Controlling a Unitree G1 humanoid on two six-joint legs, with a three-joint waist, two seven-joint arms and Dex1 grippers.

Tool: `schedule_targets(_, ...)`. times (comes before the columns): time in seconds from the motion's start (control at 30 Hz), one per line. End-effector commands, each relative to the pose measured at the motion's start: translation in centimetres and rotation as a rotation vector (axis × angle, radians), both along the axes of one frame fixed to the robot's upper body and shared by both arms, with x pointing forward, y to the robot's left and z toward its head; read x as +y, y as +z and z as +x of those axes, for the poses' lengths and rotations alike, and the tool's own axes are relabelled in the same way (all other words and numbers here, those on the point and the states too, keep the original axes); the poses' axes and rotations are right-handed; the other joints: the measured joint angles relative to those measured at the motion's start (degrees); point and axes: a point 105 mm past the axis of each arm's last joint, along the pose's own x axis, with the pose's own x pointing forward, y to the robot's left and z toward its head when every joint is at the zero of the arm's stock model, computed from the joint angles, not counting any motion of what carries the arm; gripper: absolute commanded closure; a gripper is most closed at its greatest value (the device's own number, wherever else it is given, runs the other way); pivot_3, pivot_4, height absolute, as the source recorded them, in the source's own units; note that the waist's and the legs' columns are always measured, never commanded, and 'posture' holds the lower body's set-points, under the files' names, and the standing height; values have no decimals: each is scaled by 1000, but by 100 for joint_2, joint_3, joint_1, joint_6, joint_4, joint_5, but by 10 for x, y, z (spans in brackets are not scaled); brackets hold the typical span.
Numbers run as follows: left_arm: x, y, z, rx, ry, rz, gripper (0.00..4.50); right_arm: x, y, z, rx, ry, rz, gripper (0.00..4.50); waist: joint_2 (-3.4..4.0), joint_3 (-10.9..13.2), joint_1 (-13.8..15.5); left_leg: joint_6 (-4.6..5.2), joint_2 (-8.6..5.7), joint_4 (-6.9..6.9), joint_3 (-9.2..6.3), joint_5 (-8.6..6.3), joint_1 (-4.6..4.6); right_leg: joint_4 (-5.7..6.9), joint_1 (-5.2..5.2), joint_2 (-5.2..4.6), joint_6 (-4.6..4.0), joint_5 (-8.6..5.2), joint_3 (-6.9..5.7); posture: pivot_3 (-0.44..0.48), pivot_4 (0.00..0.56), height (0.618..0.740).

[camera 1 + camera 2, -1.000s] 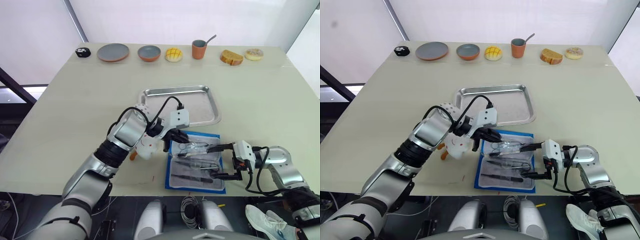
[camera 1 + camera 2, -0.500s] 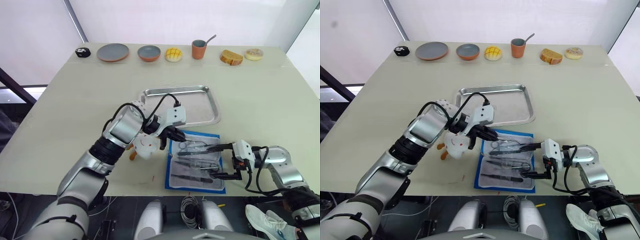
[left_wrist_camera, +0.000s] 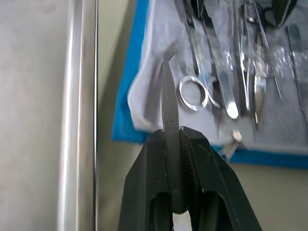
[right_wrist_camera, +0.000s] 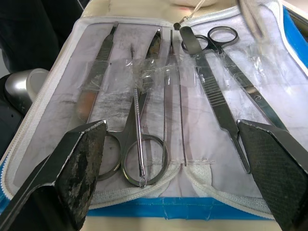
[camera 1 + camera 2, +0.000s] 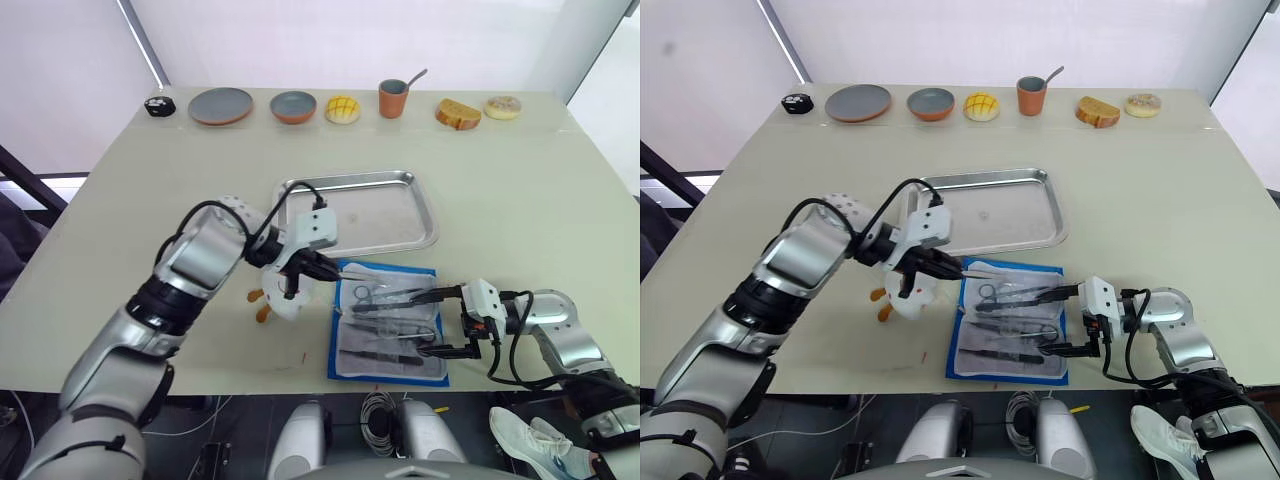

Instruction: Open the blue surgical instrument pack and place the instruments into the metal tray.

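From the head camera, the opened blue surgical instrument pack (image 5: 390, 335) lies flat on the pale desk (image 5: 520, 200), just in front of the shallow shiny steel tray (image 5: 395, 215), which holds no tools. Slim silver instruments (image 5: 395, 320) lie on the pack's white inner sheet. The left gripper (image 5: 322, 270) hangs over the pack's far left corner, beside a white plush toy with orange feet (image 5: 283, 296). The right gripper (image 5: 432, 320) sits at the pack's right edge.

In the left wrist view, the left gripper (image 3: 172, 144) is clamped on a thin dark strip (image 3: 167, 103) above the pack's corner.

In the right wrist view, the right gripper (image 4: 173, 163) is spread wide, holding nothing, with scissors and tweezers (image 4: 168, 96) laid out ahead.
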Motion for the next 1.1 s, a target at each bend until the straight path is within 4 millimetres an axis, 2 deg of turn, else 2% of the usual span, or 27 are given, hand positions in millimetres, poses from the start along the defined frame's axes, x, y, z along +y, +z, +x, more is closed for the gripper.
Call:
schedule_targets(0.03,9,18,-5,-57,-6,-22,4454,-10,-38,-13,132,-28,-122,0,-1,-1,4,0,0,0,-2,0,-1,0,0,0,0,0,-2,0,150,740)
schedule_targets(0.13,20,23,-7,-72,24,-33,4454,-10,-37,-12,133,-33,-112,0,-7,-4,8,0,5,0,-2,0,0,0,1,-2,0,0,-4,0,150,740)
schedule_targets(0.27,24,33,-4,-93,72,-103,4454,-10,-36,-11,135,-35,-105,0,-8,-4,10,0,6,0,-4,0,0,0,1,-2,-1,-1,-6,0,150,740)
schedule_targets(0.4,24,49,14,-173,260,-258,4454,-12,-36,-12,138,-37,-105,0,-10,-5,13,0,10,1,-7,0,-1,0,2,-3,-1,0,-9,0,150,740)
schedule_targets(0.5,26,51,21,-178,397,-308,4454,-13,-35,-11,137,-38,-105,0,-11,-6,11,0,11,1,-9,0,-1,0,3,-6,0,0,-10,0,150,740)
schedule_targets(0.63,26,54,41,-236,612,-385,4454,-14,-35,-11,136,-35,-106,0,-15,-8,22,0,9,2,-13,0,-1,1,4,-7,1,0,-12,0,150,740)
schedule_targets(0.8,28,66,68,-295,906,-527,4454,-16,-33,-10,132,-31,-109,0,-23,-5,48,-1,3,3,-19,0,-2,1,6,-13,3,1,-15,0,150,740)
schedule_targets(0.9,28,75,80,-346,1007,-594,4454,-17,-33,-9,130,-30,-109,0,-29,-6,66,-2,1,5,-26,0,-4,0,6,-16,3,2,-20,0,150,740)
schedule_targets(1.0,26,71,88,-337,1136,-641,4454,-17,-32,-8,129,-27,-111,0,-28,-8,72,-4,-1,2,-24,0,-1,1,6,-20,3,3,-16,0,150,740)
schedule_targets(1.1,21,64,91,-356,1221,-618,4454,-17,-32,-7,126,-24,-112,0,-28,-8,93,-6,-4,3,-25,0,-2,0,7,-24,4,4,-16,0,150,740)
